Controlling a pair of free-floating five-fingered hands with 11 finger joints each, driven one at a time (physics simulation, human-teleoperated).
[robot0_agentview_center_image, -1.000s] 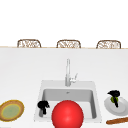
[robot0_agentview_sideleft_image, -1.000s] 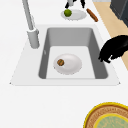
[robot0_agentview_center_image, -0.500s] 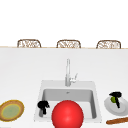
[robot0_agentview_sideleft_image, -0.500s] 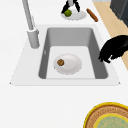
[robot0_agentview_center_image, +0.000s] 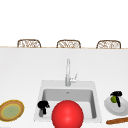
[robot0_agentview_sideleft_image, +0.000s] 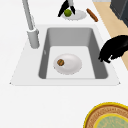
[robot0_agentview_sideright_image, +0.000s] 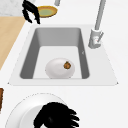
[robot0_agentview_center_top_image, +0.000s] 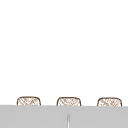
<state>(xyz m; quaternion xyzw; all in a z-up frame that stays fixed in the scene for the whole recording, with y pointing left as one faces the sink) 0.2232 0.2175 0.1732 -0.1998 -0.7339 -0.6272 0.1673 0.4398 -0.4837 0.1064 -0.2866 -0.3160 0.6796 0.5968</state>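
Fingers of the right hand (robot0_agentview_center_image: 117, 97) curled down around the lime (robot0_agentview_sideleft_image: 67, 12) on the white plate (robot0_agentview_center_image: 108, 105) at the counter's right edge; a loose pinch could have rolled it off. Left hand (robot0_agentview_center_image: 43, 106) hung curled over the sink's (robot0_agentview_sideleft_image: 30, 72) front-left corner.

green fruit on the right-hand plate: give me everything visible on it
The green fruit is small, round, yellow-green and smooth, possibly a lime. It sits on a white plate on the counter right of the sink, with a brown rolling-pin-like stick nearby. The right robot hand is over it, dark fingers coming down on both sides of it in the left side view. Whether they actually press the fruit cannot be told.
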